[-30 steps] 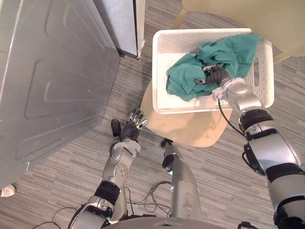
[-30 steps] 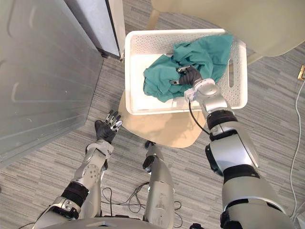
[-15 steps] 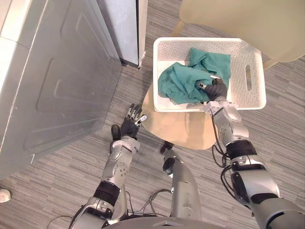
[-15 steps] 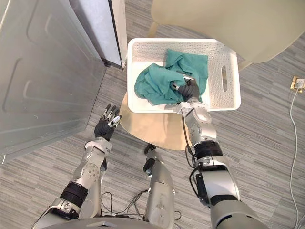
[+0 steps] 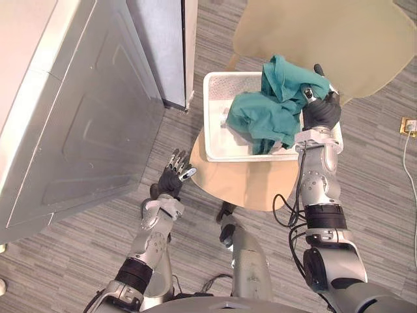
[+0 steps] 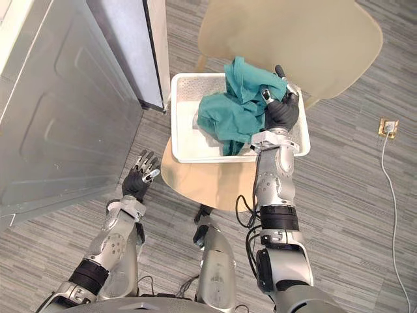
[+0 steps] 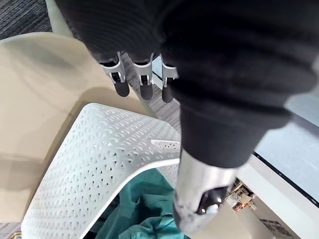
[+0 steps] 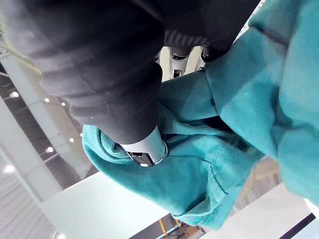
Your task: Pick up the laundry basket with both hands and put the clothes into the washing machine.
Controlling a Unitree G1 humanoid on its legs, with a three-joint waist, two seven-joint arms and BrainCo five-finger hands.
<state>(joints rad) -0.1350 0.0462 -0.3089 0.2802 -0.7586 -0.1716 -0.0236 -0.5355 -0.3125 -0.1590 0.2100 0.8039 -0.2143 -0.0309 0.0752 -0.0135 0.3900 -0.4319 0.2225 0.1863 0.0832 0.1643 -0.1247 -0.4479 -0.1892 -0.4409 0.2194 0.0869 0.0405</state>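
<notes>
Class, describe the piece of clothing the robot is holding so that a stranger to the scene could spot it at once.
Find the round beige seat in the middle; a white perforated laundry basket stands on it. Hanging into the basket from the grip of the right hand is the teal garment. It is the only coloured, soft thing among pale, hard ones.

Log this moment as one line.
right hand: shut on teal garment, held up over white basket | left hand: open, idle beside chair seat
</notes>
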